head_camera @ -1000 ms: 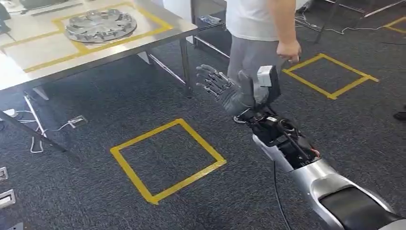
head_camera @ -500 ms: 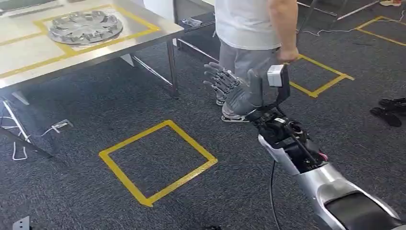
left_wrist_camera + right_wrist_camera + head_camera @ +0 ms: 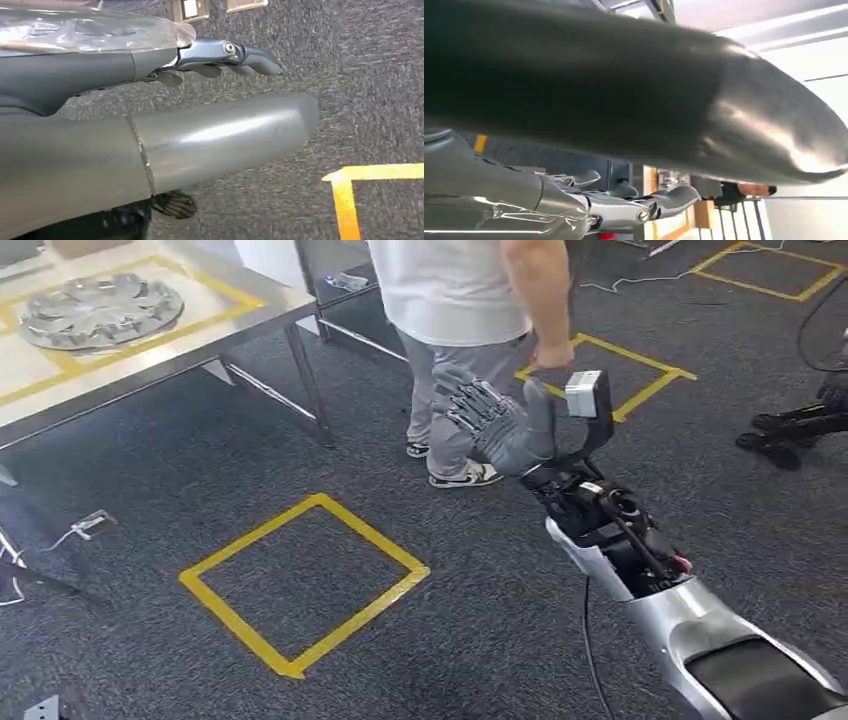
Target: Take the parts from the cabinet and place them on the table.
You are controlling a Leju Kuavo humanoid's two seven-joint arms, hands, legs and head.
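Dark carpet (image 3: 150, 470) beside the table (image 3: 150, 360); right robot hand (image 3: 495, 420) spread, holding nothing.

Steel table (image 3: 150, 360) bears what looks like a hubcap (image 3: 100, 310)

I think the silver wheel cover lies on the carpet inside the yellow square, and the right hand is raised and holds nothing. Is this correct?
Not quite. In the head view the silver wheel cover lies on the metal table, inside a yellow tape outline there; the yellow square on the carpet holds nothing. The rest stands: the right hand is raised and holds nothing.
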